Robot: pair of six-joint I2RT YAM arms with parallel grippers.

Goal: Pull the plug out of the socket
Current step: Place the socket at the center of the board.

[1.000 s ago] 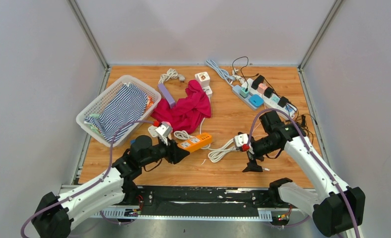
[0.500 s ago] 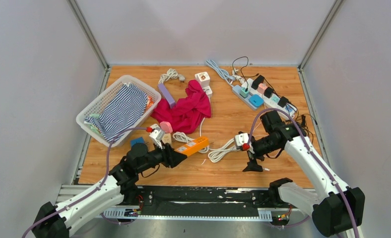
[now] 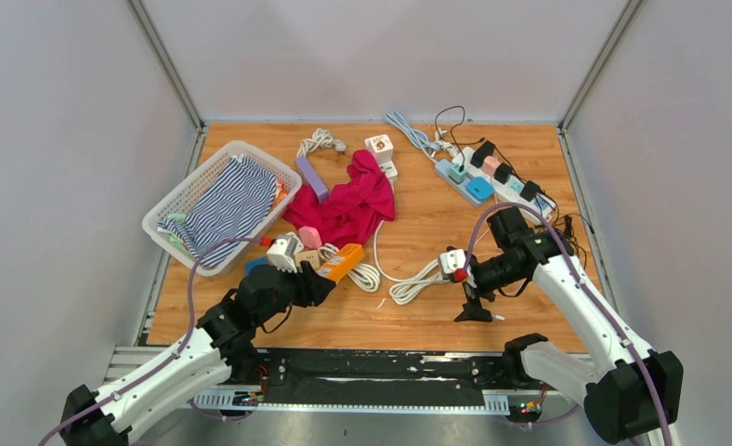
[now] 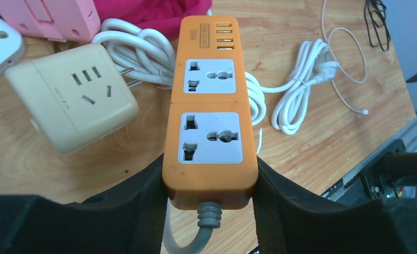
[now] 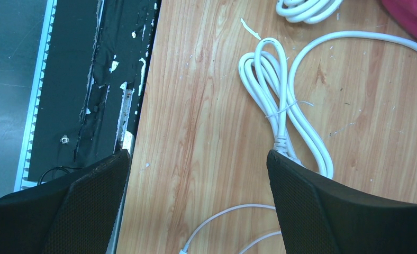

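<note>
A: State of the left gripper (image 4: pixel 210 177)?
B: Clamped on the orange power strip (image 4: pixel 209 103). One finger is pressed to each long side at the cord end. The grey cord collar (image 4: pixel 209 214) is seen between the fingers.

A: Strip location?
B: Front-left part of the wooden table (image 3: pixel 418 223), with its far end pointed toward the red cloth (image 3: pixel 348 204). Whether it is resting on the wood or lifted cannot be told.

A: Any writing on it?
B: Two white universal sockets are set in the top, then four USB ports (image 4: pixel 222 34). A short line of print is placed beside the ports, too small to be read.

A: Plug?
B: A beige adapter cube (image 4: pixel 74 103) is lying just beside the strip, apart from it. Its metal prongs are pointed at a coil of white cable (image 4: pixel 143 50). Faint embossed marks are seen beside its slots, unreadable. A pink block (image 4: pixel 58 18) is seen behind it.

A: Right gripper (image 5: pixel 196 159)?
B: Fingers spread wide over bare wood. A tied white cord bundle (image 5: pixel 280 106) is lying next to one finger.
</note>
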